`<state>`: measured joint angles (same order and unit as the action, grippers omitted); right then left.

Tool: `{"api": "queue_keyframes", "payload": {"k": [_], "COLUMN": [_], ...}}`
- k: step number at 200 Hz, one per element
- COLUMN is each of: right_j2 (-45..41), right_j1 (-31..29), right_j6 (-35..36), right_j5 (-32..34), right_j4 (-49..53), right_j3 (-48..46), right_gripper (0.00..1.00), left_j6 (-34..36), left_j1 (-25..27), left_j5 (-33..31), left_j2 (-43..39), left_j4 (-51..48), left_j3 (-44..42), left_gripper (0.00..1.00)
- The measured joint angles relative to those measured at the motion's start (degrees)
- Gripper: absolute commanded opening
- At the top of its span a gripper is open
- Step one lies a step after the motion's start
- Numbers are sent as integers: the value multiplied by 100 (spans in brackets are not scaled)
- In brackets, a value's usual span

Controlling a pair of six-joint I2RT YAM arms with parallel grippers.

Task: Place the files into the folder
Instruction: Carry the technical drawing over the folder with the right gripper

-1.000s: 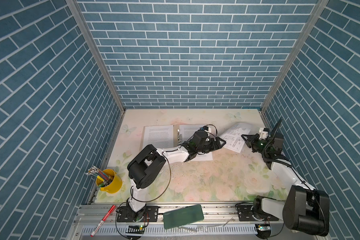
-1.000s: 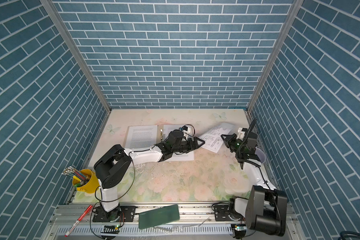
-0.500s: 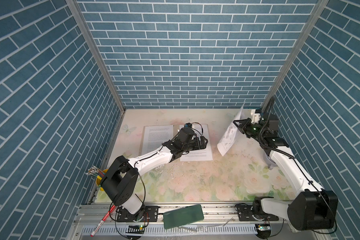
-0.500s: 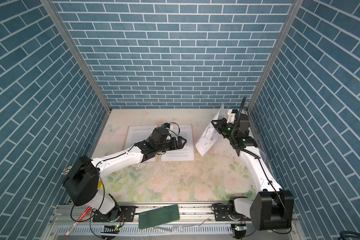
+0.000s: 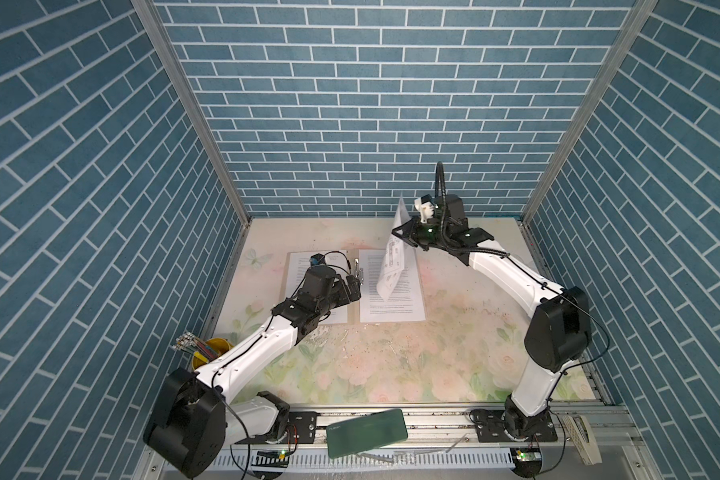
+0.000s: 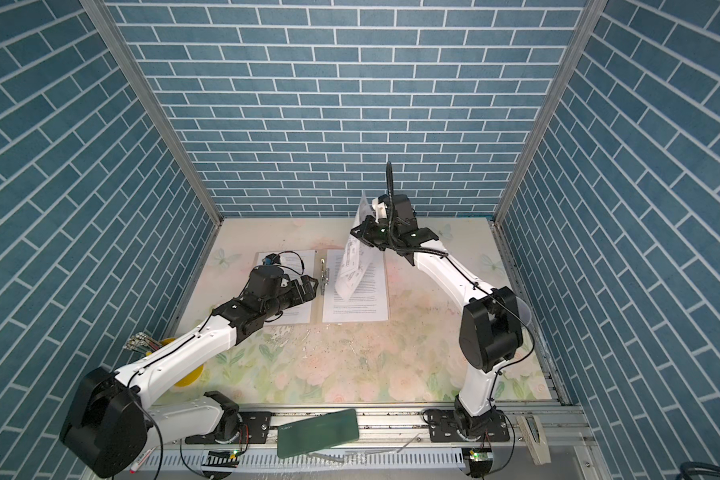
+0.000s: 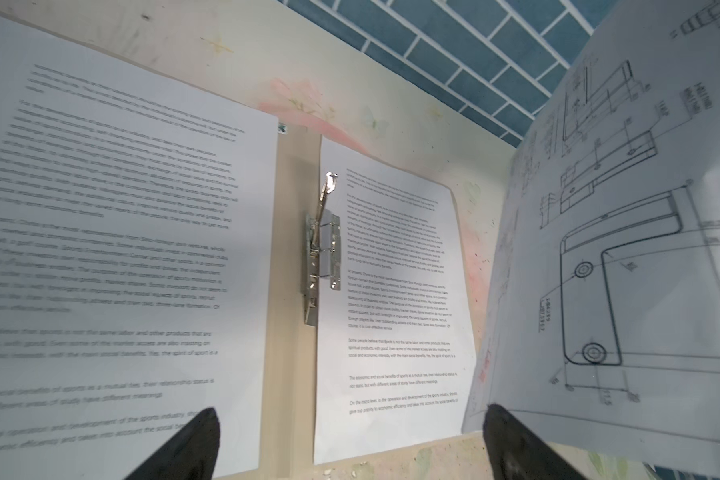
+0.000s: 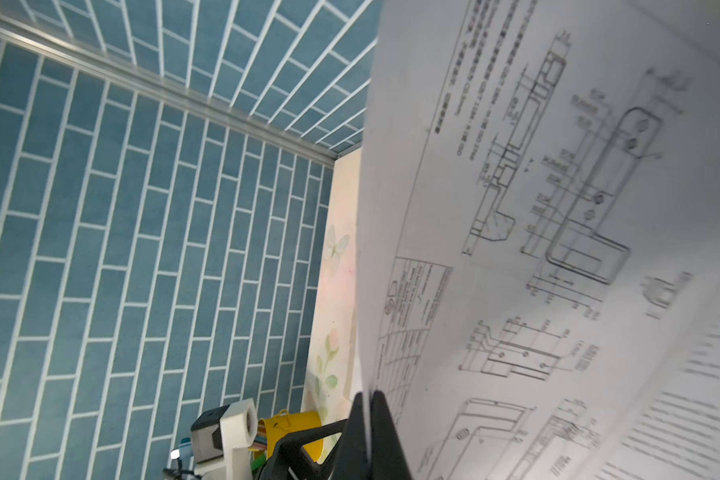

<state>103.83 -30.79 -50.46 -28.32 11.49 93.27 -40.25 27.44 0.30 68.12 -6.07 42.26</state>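
The folder (image 5: pixel 353 316) lies open at the centre of both top views, with a metal clip (image 7: pixel 323 253) on its spine. A printed sheet (image 7: pixel 121 208) lies on the left half and another (image 7: pixel 395 291) on the right half. In the left wrist view one line reads "Some people believe that sports". The third sheet (image 5: pixel 393 266), covered in line drawings with blurred dimension figures, hangs tilted over the right page. I cannot tell whether its lower corner touches that page. The right gripper (image 8: pixel 366 409) is pinched on this sheet's edge. The left gripper (image 7: pixel 350 411) is spread wide, well above the left page beside the clip. At lower left, a yellow cup (image 5: pixel 217 344) holds pencils (image 5: pixel 190 338). At bottom centre, a dark green case (image 6: pixel 316 432) bears faint, unreadable lettering.
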Motion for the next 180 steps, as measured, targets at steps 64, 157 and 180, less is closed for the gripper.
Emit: {"api": "queue_keyframes", "payload": {"k": [64, 157, 180], "right_j2": [-820, 199, 219], "right_j1": [540, 857, 855], "right_j6": [66, 1141, 1231], "right_j5": [2, 175, 173], "right_j4": [-726, -855, -914], "right_j3": [-1628, -2955, -2953], "right_gripper": [0, 0, 0], "left_j6": [-46, -133, -151], "left_j1": [-507, -544, -544], "left_j5": [92, 387, 455], "left_j2": [-555, -542, -455], "left_j4": [-22, 94, 184], "left_j3": [-734, -846, -863], "left_gripper": [100, 100, 100]}}
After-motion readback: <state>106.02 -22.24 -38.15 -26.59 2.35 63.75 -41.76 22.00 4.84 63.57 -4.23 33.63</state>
